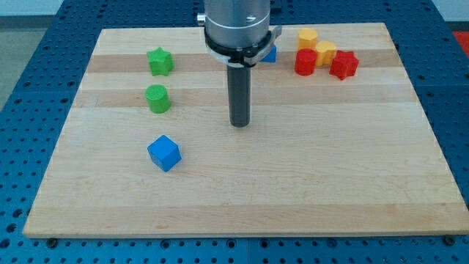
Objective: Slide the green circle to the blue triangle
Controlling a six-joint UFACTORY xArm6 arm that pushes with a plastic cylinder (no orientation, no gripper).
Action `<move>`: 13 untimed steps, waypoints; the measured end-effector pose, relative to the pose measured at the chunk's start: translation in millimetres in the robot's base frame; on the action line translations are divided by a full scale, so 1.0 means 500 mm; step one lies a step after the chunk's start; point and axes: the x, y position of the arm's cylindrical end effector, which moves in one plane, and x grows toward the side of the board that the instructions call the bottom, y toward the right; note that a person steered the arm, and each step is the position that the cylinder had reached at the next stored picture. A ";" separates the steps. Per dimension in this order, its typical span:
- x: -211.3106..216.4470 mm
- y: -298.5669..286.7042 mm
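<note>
**Rod upright at mid-board, clear of every block**

Stands near vertical, grey metal arm housing at the view's top centre, straight dark rod dropping from it. My tip (240,125) planted on bare wood of the pale wooden bench (308,176), touching no block. No fingers on this arm, only the rod's end, so nothing held or clamped.

Green plastic circle block (157,98) sits well apart from my tip, toward the view's left and slightly higher. Green star-shaped block (160,61) lies above the circle, near but not touching it. Blue cube block (164,152) lies below the circle, toward the view's bottom left of my tip, apart from both.

Blue triangle block (272,53) mostly hidden behind the arm housing, only a sliver showing at the housing's right edge, near the view's top; far from the green circle, with the rod between them.

Cluster at the view's top right: yellow block (308,37), shape unclear, second yellow block (326,52), red cylinder block (305,62), red star-shaped block (344,64), packed close together, seemingly touching.

No containers on the bench.
</note>
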 end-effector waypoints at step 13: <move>-0.277 0.001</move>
